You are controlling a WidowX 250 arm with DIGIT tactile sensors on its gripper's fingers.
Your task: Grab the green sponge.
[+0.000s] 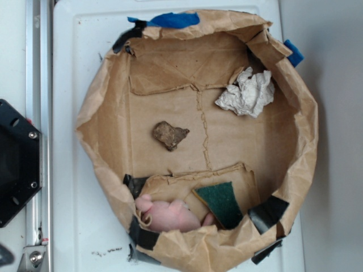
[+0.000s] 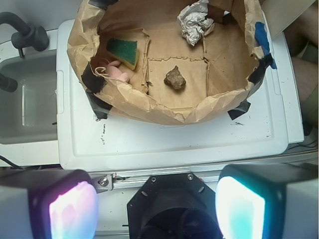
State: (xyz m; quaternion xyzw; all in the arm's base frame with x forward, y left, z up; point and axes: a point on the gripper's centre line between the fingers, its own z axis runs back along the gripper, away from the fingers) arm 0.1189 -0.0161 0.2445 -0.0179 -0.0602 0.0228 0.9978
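Observation:
The green sponge (image 1: 221, 202) lies flat on the floor of the brown paper-lined bin (image 1: 96, 107), at its near right, beside the pink soft toy (image 1: 167, 215). In the wrist view the green sponge (image 2: 122, 48) shows at the bin's upper left with a yellow edge. My gripper (image 2: 157, 209) is open, its two glowing pads wide apart with nothing between them. It hangs well back from the bin, above the black robot base. The gripper does not show in the exterior view.
A brown rock-like lump (image 1: 169, 135) sits mid-bin and crumpled white paper (image 1: 247, 93) at the far right. The bin (image 2: 149, 107) has raised paper walls with black and blue tape. It stands on a white lid (image 2: 174, 142). A sink (image 2: 25, 99) lies left in the wrist view.

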